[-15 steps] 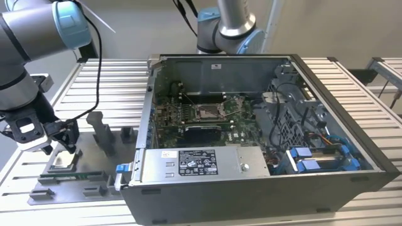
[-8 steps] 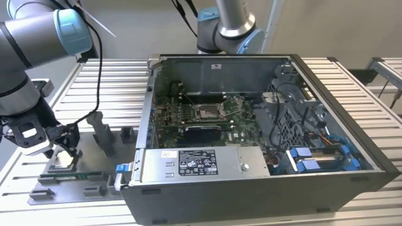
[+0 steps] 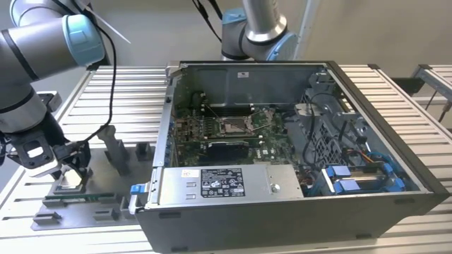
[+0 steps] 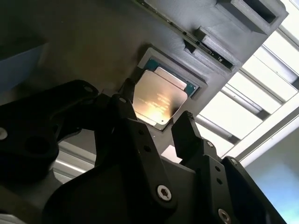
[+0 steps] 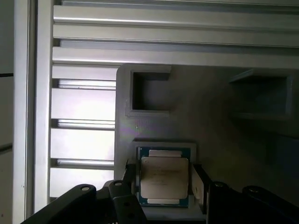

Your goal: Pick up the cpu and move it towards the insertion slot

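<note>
The cpu, a small square chip with a silvery top and green rim, lies in a square recess of the grey fixture. My gripper straddles it, with one black finger against one edge and the other against the opposite edge. In the second wrist view the cpu glints between the same two fingertips of the gripper. In the exterior view the gripper sits low over the fixture at the left. The insertion slot shows as a silver-framed socket on the green board inside the computer case.
A thin green memory stick lies on the fixture near the gripper. Upright grey posts stand between the gripper and the case's left wall. A second arm's base rises behind the case. The ribbed metal table surrounds everything.
</note>
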`<state>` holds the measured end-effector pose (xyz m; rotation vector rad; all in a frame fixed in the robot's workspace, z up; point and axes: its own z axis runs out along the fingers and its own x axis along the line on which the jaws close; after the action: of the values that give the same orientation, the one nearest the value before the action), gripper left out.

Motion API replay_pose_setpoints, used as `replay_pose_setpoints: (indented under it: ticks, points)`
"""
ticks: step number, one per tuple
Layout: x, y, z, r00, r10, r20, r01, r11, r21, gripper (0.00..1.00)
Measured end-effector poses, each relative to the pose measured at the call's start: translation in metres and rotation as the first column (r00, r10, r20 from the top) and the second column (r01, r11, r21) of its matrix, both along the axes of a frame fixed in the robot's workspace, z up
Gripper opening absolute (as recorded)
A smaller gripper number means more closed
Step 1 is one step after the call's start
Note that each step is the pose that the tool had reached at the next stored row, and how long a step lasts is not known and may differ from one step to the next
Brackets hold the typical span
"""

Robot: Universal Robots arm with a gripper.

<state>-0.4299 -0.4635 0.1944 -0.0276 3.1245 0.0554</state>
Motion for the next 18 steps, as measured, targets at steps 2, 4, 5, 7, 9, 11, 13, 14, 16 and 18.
replay_pose_setpoints:
  ticks: [2, 4, 5, 7, 9, 11, 13, 14, 16, 18]
  points:
    - [0.0000, -0.0001, -0.0014, 1.0000, 0.000, 0.0000, 0.000, 1.0000, 0.0000, 1.00]
    - [0.0000, -0.0007, -0.0027, 1.0000, 0.001, 0.0002, -0.001, 1.0000, 0.0001, 1.00]
    - [0.0000, -0.0011, -0.0033, 1.0000, 0.002, 0.0001, -0.002, 1.0000, 0.0001, 1.00]
    - [-0.0001, -0.0013, -0.0045, 1.0000, 0.003, 0.0000, -0.003, 1.0000, 0.0000, 1.00]
    - [0.0000, -0.0016, -0.0054, 1.0000, 0.004, 0.0000, -0.004, 1.0000, 0.0000, 1.00]
    - [0.0000, -0.0016, -0.0055, 1.0000, 0.006, 0.0000, -0.006, 1.0000, 0.0000, 1.00]
    - [0.0001, -0.0016, -0.0057, 1.0000, 0.006, 0.0001, -0.006, 1.0000, 0.0001, 1.00]
    - [0.0002, -0.0016, -0.0057, 1.0000, 0.006, 0.0002, -0.006, 1.0000, 0.0002, 1.00]
    - [0.0008, -0.0018, -0.0057, 1.0000, 0.007, 0.0001, -0.007, 1.0000, 0.0001, 1.00]
    - [0.0010, -0.0020, -0.0057, 1.0000, 0.008, 0.0001, -0.008, 1.0000, 0.0000, 1.00]
